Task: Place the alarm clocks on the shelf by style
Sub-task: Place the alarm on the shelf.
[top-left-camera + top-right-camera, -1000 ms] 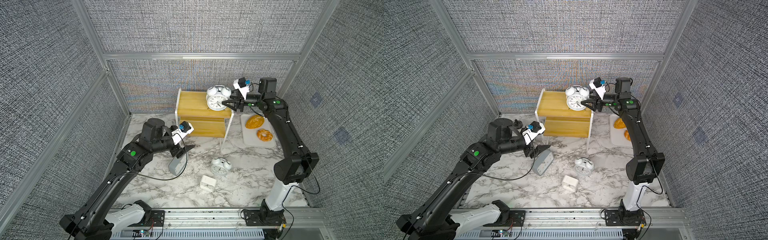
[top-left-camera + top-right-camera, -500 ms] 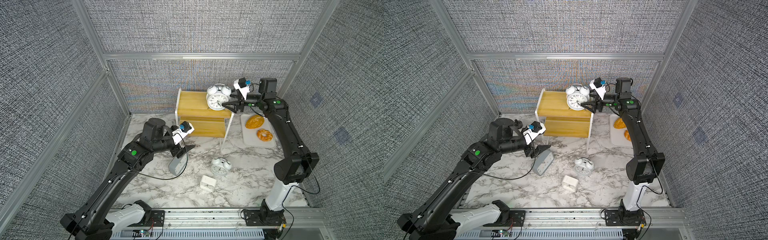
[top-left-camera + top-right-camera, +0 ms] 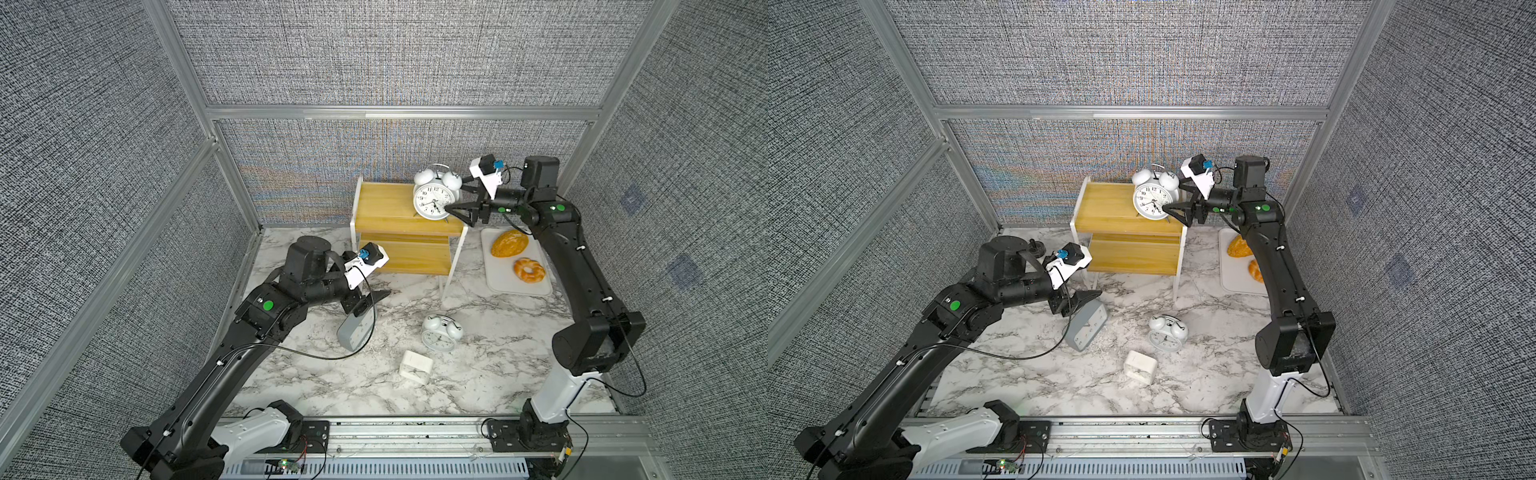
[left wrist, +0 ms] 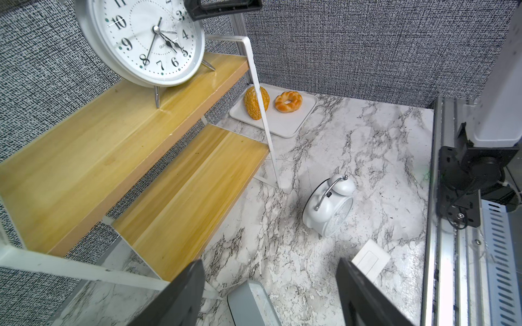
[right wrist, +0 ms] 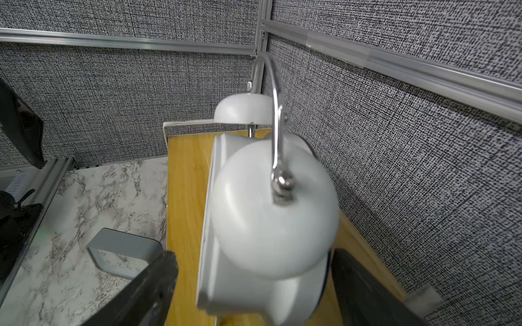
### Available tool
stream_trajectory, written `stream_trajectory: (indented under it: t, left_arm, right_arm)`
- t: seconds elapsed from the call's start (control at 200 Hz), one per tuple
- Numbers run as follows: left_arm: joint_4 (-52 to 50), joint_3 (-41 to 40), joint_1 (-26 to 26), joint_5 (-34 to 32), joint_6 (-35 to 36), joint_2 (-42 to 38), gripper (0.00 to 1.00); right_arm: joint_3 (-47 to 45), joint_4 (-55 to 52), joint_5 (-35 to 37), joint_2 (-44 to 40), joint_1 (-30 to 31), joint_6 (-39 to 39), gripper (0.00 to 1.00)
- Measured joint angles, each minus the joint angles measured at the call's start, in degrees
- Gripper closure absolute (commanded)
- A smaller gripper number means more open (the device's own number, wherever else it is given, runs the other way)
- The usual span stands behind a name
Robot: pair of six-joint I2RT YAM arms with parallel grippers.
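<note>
Done: one twin-bell clock [image 3: 432, 201] atop shelf [image 3: 386, 208], right claw [image 3: 454, 198] spread around it. Pending: three more on counter [image 3: 478, 374]; left claw [image 3: 370, 302] spread.

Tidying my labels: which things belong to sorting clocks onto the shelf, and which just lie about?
Job: shelf, shelved twin-bell clock, loose twin-bell clock, grey-blue clock, small white clock.
Lying about: white tray, bread loaf, ring bread.

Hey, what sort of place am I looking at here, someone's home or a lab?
Most likely a robotics lab test cell, not a home: grey fabric wall panels in an aluminium frame enclose two robot arms bolted to a metal rail.
</note>
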Motion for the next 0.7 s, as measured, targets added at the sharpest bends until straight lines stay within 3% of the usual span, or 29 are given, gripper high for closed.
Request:
stream_trajectory:
  t: [0.3, 0.696]
  left_arm:
    - [-0.02, 0.0, 0.0, 0.57, 0.15, 0.0, 0.21]
    - [-0.04, 0.0, 0.0, 1.07, 0.17, -0.07, 0.21]
  right_arm:
    - [-5.35, 4.22, 4.2, -5.2, 0.5, 1.57, 0.09]
    - [-5.57, 5.75, 9.25, -5.05, 1.07, 2.21, 0.09]
